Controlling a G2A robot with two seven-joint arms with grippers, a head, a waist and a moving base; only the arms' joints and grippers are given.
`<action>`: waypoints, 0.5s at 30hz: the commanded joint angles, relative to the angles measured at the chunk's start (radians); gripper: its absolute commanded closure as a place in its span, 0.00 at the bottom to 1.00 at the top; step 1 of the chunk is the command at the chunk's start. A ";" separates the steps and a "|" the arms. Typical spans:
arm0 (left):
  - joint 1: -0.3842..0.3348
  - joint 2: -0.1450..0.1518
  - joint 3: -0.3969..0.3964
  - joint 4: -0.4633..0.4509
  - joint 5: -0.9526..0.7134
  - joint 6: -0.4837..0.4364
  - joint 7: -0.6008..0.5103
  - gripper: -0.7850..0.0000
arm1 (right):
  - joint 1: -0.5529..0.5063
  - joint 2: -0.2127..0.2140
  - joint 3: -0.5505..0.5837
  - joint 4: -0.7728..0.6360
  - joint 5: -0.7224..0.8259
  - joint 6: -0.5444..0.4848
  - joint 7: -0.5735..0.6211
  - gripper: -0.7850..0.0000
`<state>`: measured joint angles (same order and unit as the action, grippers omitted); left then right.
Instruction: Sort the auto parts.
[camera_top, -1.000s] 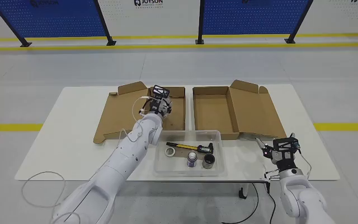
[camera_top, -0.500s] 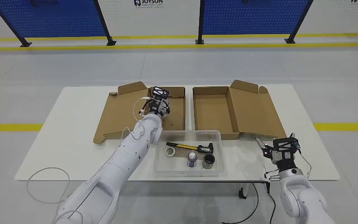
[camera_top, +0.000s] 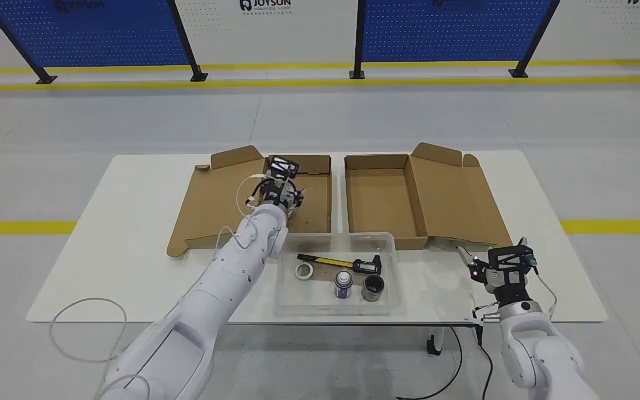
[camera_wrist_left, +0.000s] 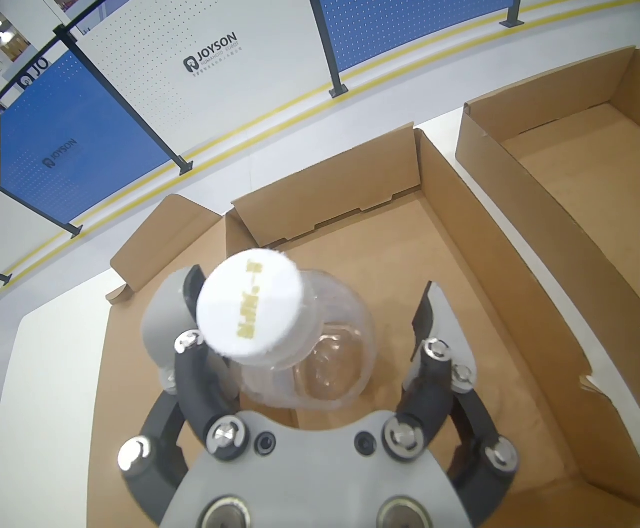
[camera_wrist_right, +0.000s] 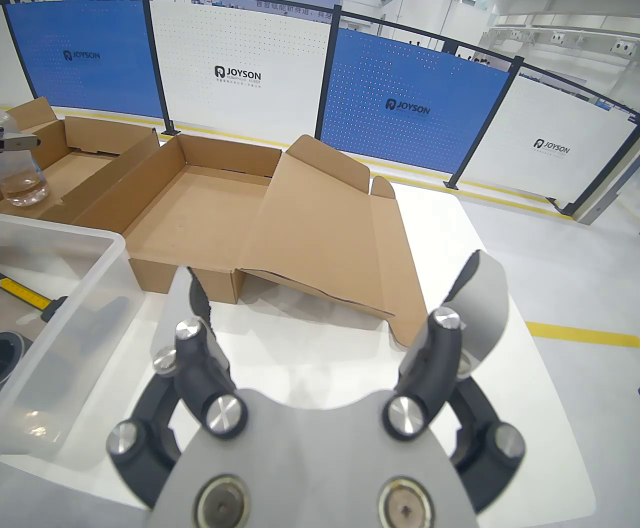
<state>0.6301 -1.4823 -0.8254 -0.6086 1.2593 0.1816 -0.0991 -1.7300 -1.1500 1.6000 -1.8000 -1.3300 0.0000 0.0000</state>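
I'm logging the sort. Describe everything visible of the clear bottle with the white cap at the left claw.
The clear plastic bottle has a flat white cap with yellow print and stands upright within the left brown cardboard box. The open left claw brackets its neck; one finger is apart from it, the other close beside the cap.

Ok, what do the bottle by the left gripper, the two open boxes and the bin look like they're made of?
Bottle: clear and glossy, probably plastic, possibly glass; it is see-through with bright highlights. Its cap: white, matte, likely plastic. Bottle's box and empty box: brown matte cardboard, with creased flaps and raw cut edges. Bin: translucent plastic, with cloudy see-through walls.
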 joint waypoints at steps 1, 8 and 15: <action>0.001 0.002 -0.004 -0.007 0.017 0.007 0.009 0.00 | 0.000 0.000 0.000 0.000 0.000 0.000 0.000 0.00; 0.024 0.014 -0.028 -0.081 0.062 0.012 0.025 0.00 | 0.000 0.000 0.000 0.000 0.000 0.000 0.000 0.00; 0.084 0.058 -0.121 -0.259 0.096 -0.015 -0.014 0.00 | 0.000 0.000 0.000 0.000 0.000 0.000 0.000 0.00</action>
<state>0.7007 -1.4332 -0.9295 -0.8295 1.3468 0.1740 -0.1038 -1.7300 -1.1500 1.6000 -1.8000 -1.3300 0.0000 0.0000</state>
